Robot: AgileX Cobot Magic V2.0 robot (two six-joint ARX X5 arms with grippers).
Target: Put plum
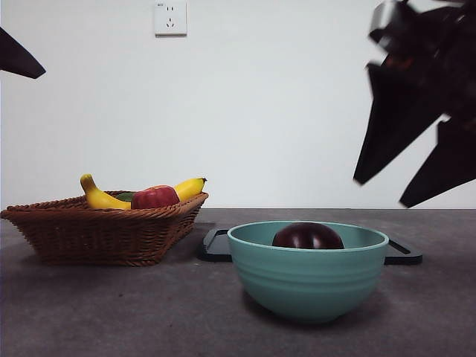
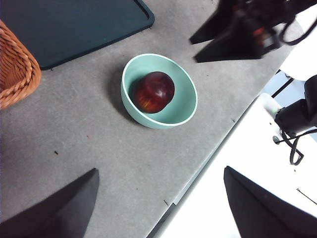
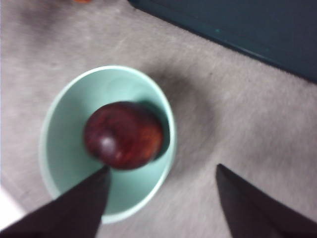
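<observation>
The plum [image 1: 307, 236] is dark purple and glossy and lies inside a teal bowl [image 1: 309, 286] at the table's front middle. It also shows in the left wrist view [image 2: 153, 91] and the right wrist view [image 3: 123, 135], resting in the bowl [image 2: 184, 101] [image 3: 62, 114]. My right gripper [image 1: 383, 193] [image 3: 162, 167] is open and empty, raised above and to the right of the bowl, apart from the plum. It also shows in the left wrist view [image 2: 193, 51]. My left gripper [image 2: 159, 170] is open and empty, high above the table; only its black tip [image 1: 18, 56] shows at the front view's top left.
A wicker basket [image 1: 97, 234] [image 2: 15, 74] stands at the left with a yellow banana [image 1: 100, 197] and a red apple [image 1: 155, 197]. A dark flat tray [image 1: 216, 247] [image 2: 74, 25] [image 3: 247, 25] lies behind the bowl. The table's edge [image 2: 198, 173] runs near the bowl.
</observation>
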